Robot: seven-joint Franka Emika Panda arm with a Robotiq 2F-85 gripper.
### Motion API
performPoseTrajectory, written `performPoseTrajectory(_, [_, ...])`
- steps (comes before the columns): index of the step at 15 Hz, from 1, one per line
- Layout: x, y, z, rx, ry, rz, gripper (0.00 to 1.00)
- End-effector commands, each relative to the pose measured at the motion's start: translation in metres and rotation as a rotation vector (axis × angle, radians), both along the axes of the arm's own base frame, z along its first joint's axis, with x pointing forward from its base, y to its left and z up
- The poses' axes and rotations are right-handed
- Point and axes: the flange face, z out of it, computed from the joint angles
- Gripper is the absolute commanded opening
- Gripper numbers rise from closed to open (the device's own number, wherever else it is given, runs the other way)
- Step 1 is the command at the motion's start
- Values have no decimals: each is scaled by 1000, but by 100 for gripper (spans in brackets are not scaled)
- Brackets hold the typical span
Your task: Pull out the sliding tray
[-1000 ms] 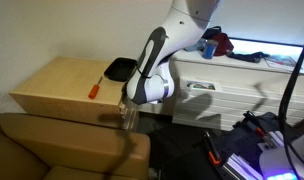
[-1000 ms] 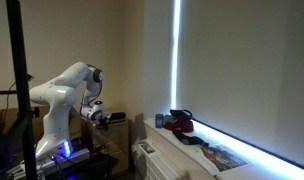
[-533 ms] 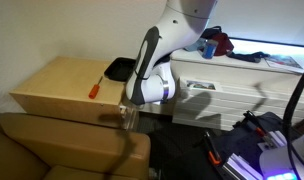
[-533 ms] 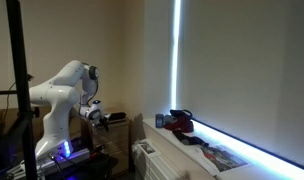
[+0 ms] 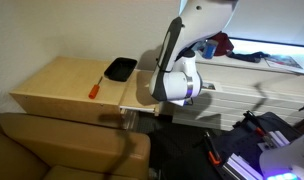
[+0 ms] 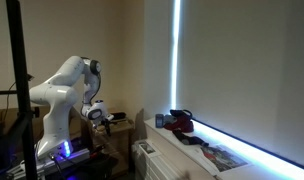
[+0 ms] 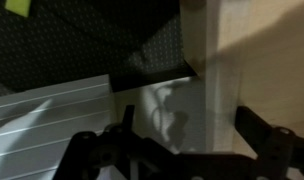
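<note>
The sliding tray (image 5: 139,88) is a thin pale tan board that sticks out from the right side of the wood cabinet (image 5: 57,85). My gripper (image 5: 153,101) hangs below the white wrist at the tray's outer edge. In the wrist view, my two dark fingers stand wide apart with pale wood (image 7: 177,105) between them, and my gripper (image 7: 187,135) grips nothing. Whether a finger touches the board is unclear. In an exterior view my gripper (image 6: 107,118) is small and dim.
A glossy black shallow tray (image 5: 119,68) and an orange-handled tool (image 5: 93,89) lie on the cabinet top. A brown sofa back (image 5: 62,150) is in front. A white ribbed unit (image 5: 237,98) and a cluttered sill (image 5: 217,45) stand to the right. Cables lie on the floor.
The arm has moved right, away from the cabinet. The pale board has slid out with it and now shows beside the cabinet.
</note>
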Motion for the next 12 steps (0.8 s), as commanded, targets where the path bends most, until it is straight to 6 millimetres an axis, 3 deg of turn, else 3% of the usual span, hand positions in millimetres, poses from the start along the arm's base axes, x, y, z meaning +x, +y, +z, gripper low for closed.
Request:
performPoseTrajectory(1, [-51, -58, -31, -60, 136, -101, 100])
performPoseTrajectory(4, [-74, -95, -30, -89, 189, -162, 100])
performPoseTrajectory(8, [-91, -123, -32, -112, 247, -225, 100])
performPoseTrajectory(9, [-62, -107, 8, -95, 117, -192, 100])
performPoseTrajectory(12, [-65, -111, 9, -99, 122, -202, 100])
